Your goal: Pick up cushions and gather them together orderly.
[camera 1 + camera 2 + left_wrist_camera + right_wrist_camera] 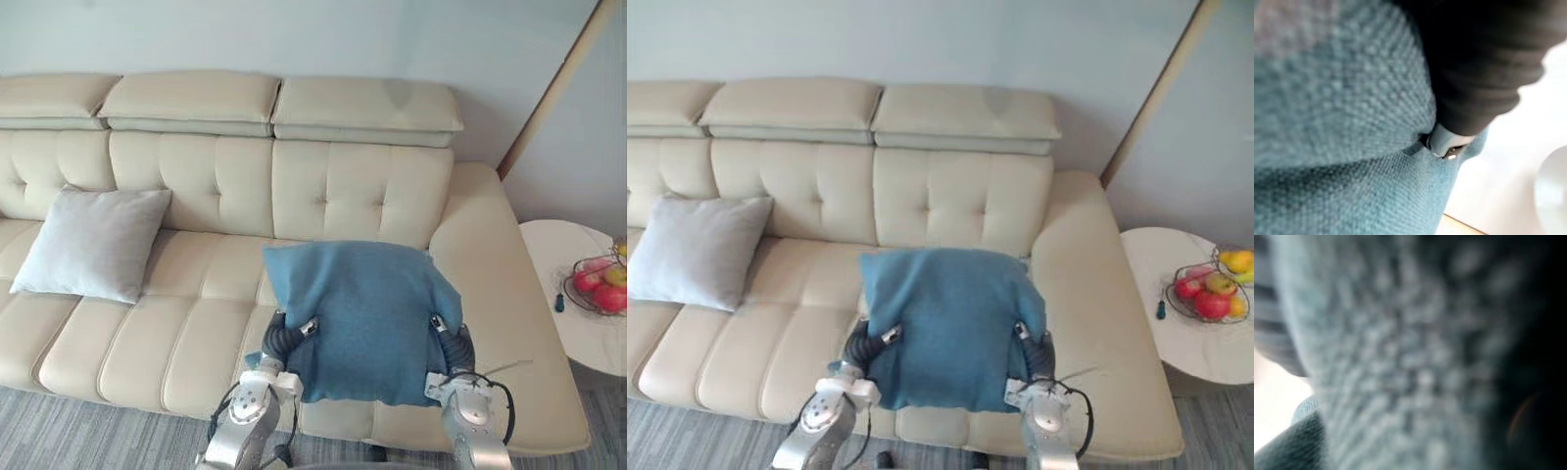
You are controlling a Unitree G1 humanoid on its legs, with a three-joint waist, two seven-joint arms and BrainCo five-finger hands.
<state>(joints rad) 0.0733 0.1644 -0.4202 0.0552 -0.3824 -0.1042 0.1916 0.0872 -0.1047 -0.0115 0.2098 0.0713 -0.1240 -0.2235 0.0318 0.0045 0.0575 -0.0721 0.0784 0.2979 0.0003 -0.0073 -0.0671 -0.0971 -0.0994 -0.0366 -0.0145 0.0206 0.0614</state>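
Note:
A blue cushion (367,318) is held up in front of me, over the sofa's right seat near the front edge. My left hand (281,339) is at its lower left side and my right hand (452,343) at its lower right side, both gripping the cloth. Up close, the blue cushion's weave (1342,112) lies against the left hand's dark cover (1484,63), and the same blue cloth (1400,357) lies right in front of the right wrist camera. A light grey cushion (93,243) leans against the backrest on the sofa's left seat.
The cream leather sofa (186,323) spans the view, its middle seat bare. A round white side table (578,304) stands to the right with a wire basket of fruit (600,282). A grey carpet (59,431) lies before the sofa.

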